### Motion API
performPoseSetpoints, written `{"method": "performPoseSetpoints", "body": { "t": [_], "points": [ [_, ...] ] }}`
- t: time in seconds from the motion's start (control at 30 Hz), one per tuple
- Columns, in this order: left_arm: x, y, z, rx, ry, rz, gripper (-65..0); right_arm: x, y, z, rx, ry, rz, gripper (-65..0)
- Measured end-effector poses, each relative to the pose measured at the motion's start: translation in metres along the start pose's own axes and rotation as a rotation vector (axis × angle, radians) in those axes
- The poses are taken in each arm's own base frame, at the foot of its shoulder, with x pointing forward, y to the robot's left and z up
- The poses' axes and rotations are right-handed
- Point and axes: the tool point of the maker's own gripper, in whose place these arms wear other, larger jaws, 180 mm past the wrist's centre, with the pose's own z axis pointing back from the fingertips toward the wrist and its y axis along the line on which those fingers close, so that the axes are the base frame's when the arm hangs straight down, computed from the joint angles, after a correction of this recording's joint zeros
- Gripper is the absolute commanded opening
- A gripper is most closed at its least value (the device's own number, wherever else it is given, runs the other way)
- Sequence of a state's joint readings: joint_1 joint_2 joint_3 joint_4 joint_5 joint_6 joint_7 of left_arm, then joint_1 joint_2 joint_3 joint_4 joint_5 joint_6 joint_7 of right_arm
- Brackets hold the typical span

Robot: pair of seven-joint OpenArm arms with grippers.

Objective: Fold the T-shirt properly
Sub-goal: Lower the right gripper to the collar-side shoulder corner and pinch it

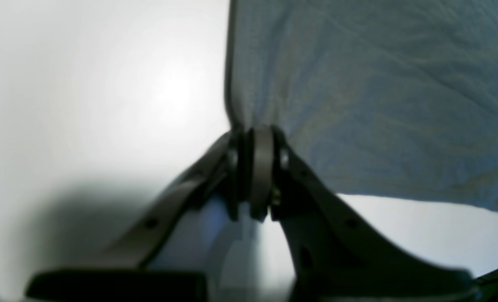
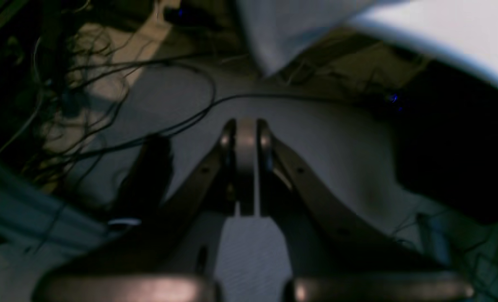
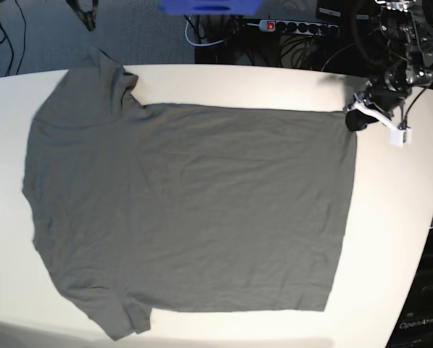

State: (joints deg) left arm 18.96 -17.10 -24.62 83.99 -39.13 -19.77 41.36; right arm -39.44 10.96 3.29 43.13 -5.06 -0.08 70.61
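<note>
T-shirt (image 3: 187,210) flat on table (image 3: 397,217), left claw (image 3: 355,119) at its far right corner

The base view looks down from high above on the whole desk (image 3: 390,239) with the T-shirt (image 3: 194,210) spread flat. The left wrist view sits just behind the left gripper (image 1: 259,138), very near the T-shirt corner that both views share. The right wrist view looks past the right gripper (image 2: 245,130) off the desk, toward cables (image 2: 156,67) on the floor.
</note>
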Motion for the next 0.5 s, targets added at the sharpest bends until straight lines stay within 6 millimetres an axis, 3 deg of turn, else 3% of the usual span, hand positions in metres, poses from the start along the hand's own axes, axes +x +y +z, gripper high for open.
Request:
{"method": "performPoseSetpoints", "body": {
  "t": [0.23, 0.5],
  "points": [
    [-0.001, 0.001, 0.001, 0.000, 0.004, -0.002, -62.4, 0.004, -0.014, -0.004, -0.015, -0.015, 0.027, -49.9],
    [-0.001, 0.001, 0.001, 0.000, 0.005, -0.002, -62.4, 0.025, -0.014, -0.020, 0.010, -0.096, -0.022, -49.3]
  ]
}}
